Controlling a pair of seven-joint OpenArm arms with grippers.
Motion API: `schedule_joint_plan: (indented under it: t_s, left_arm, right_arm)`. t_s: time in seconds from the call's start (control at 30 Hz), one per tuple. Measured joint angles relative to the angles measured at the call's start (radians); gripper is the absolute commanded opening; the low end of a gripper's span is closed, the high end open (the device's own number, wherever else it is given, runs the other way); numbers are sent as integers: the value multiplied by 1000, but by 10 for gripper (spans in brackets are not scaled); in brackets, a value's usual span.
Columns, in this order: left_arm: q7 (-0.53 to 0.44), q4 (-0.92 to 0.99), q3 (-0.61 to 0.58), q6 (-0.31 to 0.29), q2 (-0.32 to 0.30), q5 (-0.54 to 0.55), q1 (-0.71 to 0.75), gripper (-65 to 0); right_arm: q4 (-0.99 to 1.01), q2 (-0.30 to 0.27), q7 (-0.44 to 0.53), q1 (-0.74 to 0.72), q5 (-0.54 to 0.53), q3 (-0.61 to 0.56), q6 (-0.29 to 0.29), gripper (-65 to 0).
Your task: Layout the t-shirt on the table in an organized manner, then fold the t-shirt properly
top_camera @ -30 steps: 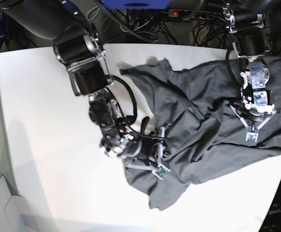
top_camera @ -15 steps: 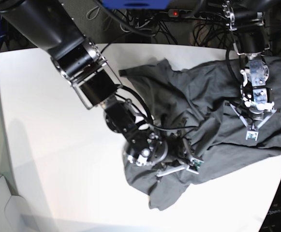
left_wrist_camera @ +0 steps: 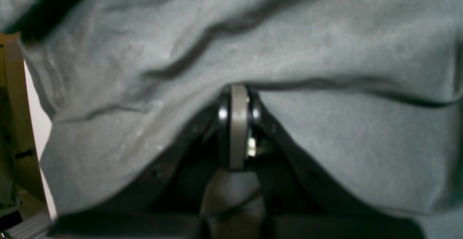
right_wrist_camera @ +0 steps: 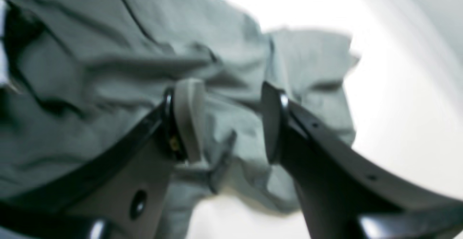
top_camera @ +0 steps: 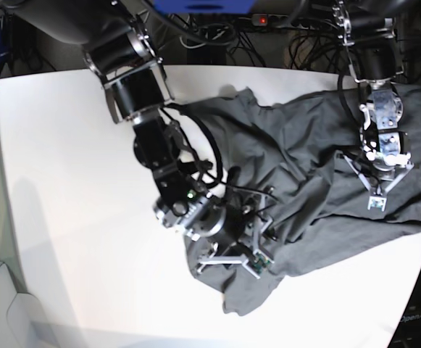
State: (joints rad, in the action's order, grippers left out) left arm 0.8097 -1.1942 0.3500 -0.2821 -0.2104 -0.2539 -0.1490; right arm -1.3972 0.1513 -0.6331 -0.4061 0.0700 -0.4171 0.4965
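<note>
t-shirt: the dark charcoal t-shirt (top_camera: 304, 167) lies rumpled across the right and middle of the white surface (top_camera: 72, 217), one part reaching the far-right edge and a crumpled flap trailing toward the near edge in the base view.

Surface: bare white to the left of the cloth and along the near edge.

Left hand: the left hand (top_camera: 377, 201) sits at the right of the base view, pointing down onto the shirt near its right side. In the left wrist view its fingers (left_wrist_camera: 237, 123) are pressed together, with grey fabric (left_wrist_camera: 231, 43) draped right over and around the tips; whether a fold is pinched between them cannot be told.

Right hand: the right hand (top_camera: 243, 257) is raised well above the bunched lower-left part of the shirt. In the right wrist view its fingers (right_wrist_camera: 188, 119) stand apart, wrinkled cloth (right_wrist_camera: 108, 69) showing in the gap between them and nothing clamped; that view is blurred.

Background: cables and a power strip (top_camera: 264, 19) lie beyond the far edge of the surface.
</note>
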Motion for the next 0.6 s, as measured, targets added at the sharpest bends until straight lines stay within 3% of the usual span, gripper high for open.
schedule_joint_plan:
  t_s: [0.1, 0.2, 0.37, 0.6]
  left_arm:
    - [-18, 0, 0, 1, 0, 0, 5, -645]
    - [-20, 0, 0, 2, 0, 0, 5, -645]
    - [-18, 0, 0, 1, 0, 0, 5, -645]
    - [-19, 0, 0, 1, 0, 0, 5, -645]
  right_arm:
    - [-23, -2, -80, 37, 1, 3, 0, -370]
    - [-18, -8, -98, 82, 3, 6, 1, -356]
    - [14, -2, -80, 118, 0, 18, 0, -343]
    - [150, -5, -10, 126, 2, 122, 0, -342]
